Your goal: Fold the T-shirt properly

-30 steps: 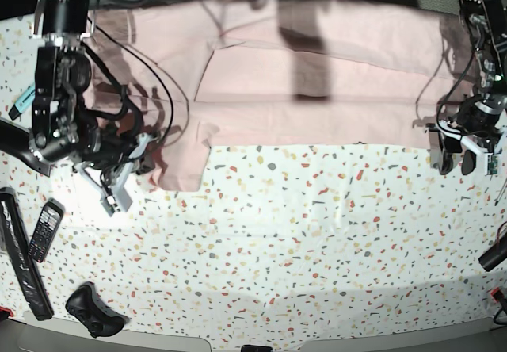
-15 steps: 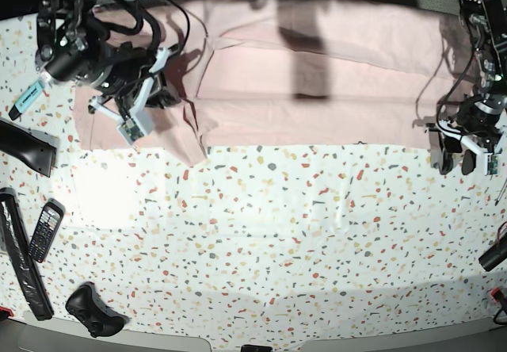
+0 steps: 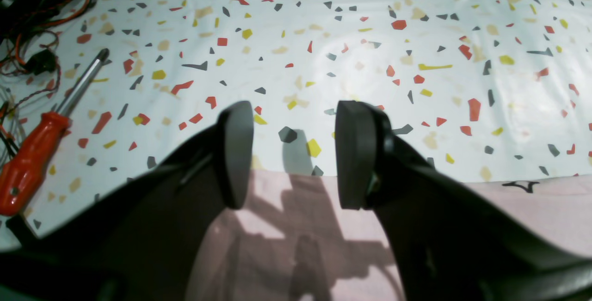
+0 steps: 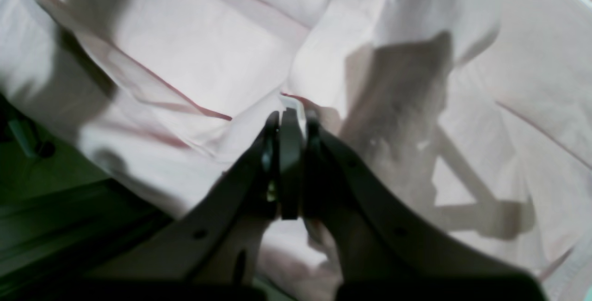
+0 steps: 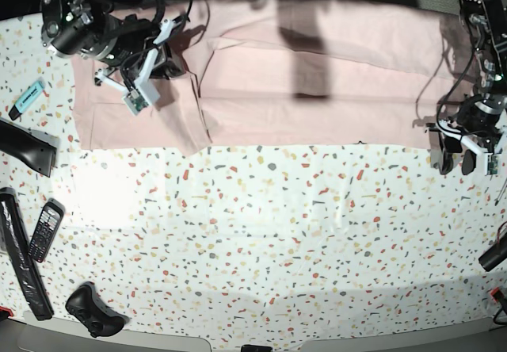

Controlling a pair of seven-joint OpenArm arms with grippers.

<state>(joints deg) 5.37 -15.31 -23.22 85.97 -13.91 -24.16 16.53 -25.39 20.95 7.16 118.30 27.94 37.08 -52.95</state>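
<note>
The T-shirt (image 5: 317, 74) lies spread across the far half of the counter (image 5: 277, 233), its long axis running side to side, the near hem a fairly straight line from one arm to the other. Everything nearer than that hem is open speckled surface, with clutter only at the edges: a phone (image 5: 45, 229) and a black controller (image 5: 93, 311) at the base view's near left, a blue marker (image 5: 28, 98) further back.

The right end effector (image 5: 150, 66) is clamped on a bunched ridge of the pink cloth (image 4: 185, 60) over the shirt's end; the wrist view shows the pads pressed together with a sliver of fabric between them, which the base view cannot resolve. The left end effector (image 3: 291, 153) hangs at the shirt's opposite hem, jaws parted with nothing between them. Its wrist camera shows a red-handled screwdriver (image 3: 41, 144) on the counter nearby and a small black mark (image 3: 520, 184) at the hem.
</note>
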